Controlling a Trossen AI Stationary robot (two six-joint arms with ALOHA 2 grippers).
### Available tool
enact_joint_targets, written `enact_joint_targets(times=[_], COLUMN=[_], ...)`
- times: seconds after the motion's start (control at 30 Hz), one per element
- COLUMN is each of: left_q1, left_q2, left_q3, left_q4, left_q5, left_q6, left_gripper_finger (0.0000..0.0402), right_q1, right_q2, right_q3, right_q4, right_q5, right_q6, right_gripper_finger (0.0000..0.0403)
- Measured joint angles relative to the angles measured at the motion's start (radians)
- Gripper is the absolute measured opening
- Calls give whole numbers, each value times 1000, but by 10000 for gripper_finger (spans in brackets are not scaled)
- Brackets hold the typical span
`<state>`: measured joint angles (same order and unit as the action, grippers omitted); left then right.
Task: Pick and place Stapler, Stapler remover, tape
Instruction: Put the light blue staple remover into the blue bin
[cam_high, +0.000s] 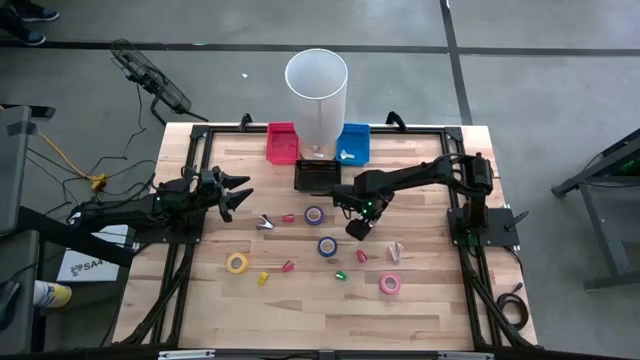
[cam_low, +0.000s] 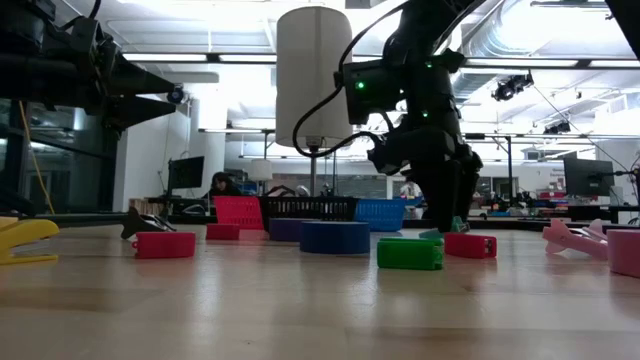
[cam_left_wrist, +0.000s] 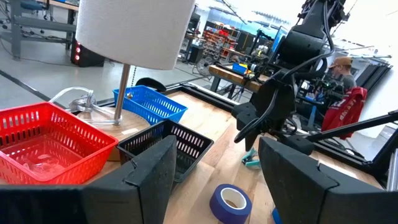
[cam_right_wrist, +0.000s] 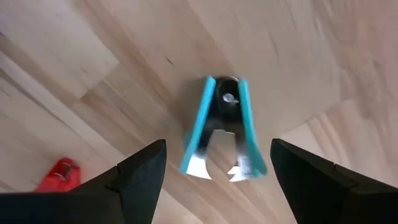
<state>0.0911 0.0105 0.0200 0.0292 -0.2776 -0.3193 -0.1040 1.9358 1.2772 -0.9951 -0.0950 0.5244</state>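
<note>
Because the right claw hangs straight over the teal staple remover with its fingers spread and nothing between them, the coming move looks like a plain descent onto it. In the right wrist view the remover lies flat on the wood with its metal teeth pointing toward the claw, its long axis running between the two fingers, which flank it on either side. The right arm is far the nearer; the left claw, also spread and empty, waits near the left edge of the surface. Around the target lie tape rolls, among them a blue tape roll just beside the right claw and a pink tape roll nearer the front edge. Beyond the surface stands a workshop with benches and monitors.
</note>
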Motion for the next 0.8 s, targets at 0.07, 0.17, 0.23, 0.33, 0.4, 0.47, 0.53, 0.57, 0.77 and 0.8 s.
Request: enact_joint_targets(times=[0.07, 0.17, 0.23, 0.33, 0.4, 0.47, 0.53, 0.57, 0.77, 0.8], left_q1=[0, 0, 0, 0, 0, 0, 0, 0, 0, 0], left_q2=[0, 0, 0, 0, 0, 0, 0, 0, 0, 0], left_q3=[0, 0, 0, 0, 0, 0, 0, 0, 0, 0], left_q4=[0, 0, 0, 0, 0, 0, 0, 0, 0, 0], left_q5=[0, 0, 0, 0, 0, 0, 0, 0, 0, 0], left_q6=[0, 0, 0, 0, 0, 0, 0, 0, 0, 0], left_gripper_finger=[225, 225, 225, 225, 225, 225, 225, 225, 225, 225], right_q1=[0, 0, 2, 2, 2, 2, 2, 2, 2, 2], right_q2=[0, 1, 1, 2, 2, 2, 2, 2, 2, 2], right_q3=[-11, -30, -42, -44, -44, -44, -44, -44, -44, -44], right_q4=[16, 30, 54, 61, 61, 61, 60, 61, 61, 61], right_q5=[7, -1, -13, -14, -14, -11, -9, -9, -9, -9], right_q6=[-7, -8, -10, -10, -9, -10, -10, -10, -13, -13], right_gripper_finger=[279, 279, 278, 271, 262, 248, 231, 222, 161, 151])
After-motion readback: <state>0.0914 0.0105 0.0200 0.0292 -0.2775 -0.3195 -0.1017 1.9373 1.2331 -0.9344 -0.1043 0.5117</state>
